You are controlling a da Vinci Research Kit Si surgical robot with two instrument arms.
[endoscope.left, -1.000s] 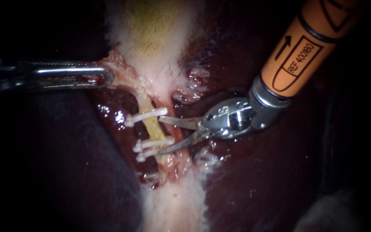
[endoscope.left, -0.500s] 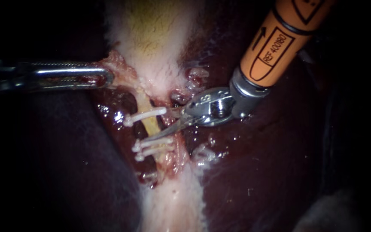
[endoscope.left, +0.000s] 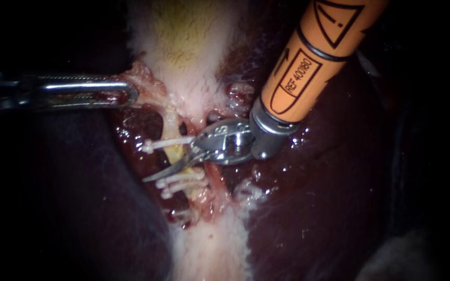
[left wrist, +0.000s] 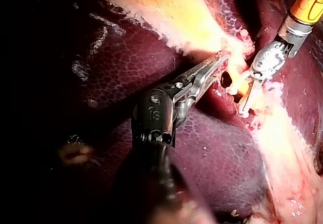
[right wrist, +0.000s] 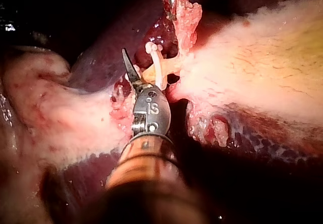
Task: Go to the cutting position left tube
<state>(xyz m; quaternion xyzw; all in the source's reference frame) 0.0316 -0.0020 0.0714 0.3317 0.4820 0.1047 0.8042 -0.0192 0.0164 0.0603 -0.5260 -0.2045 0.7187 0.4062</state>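
dark maroon liver, whitish-yellow gallbladder, yellow tube, white clips, orange-shafted right instrument.

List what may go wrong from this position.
The right instrument reaches across the tube just above the lower clips; a cut here might nick one. Its tip points toward the liver; pushing further may scratch it. The left instrument grips the gallbladder at its edge; a slip would slacken the tube.

Left tube: thin, pale yellow, stretched almost straight from the neck of the gallbladder down toward the lower pale tissue. Crossed near the upper end by one white clip, lower down by two white clips lying close together. Short bare yellow stretch between upper and lower clips.
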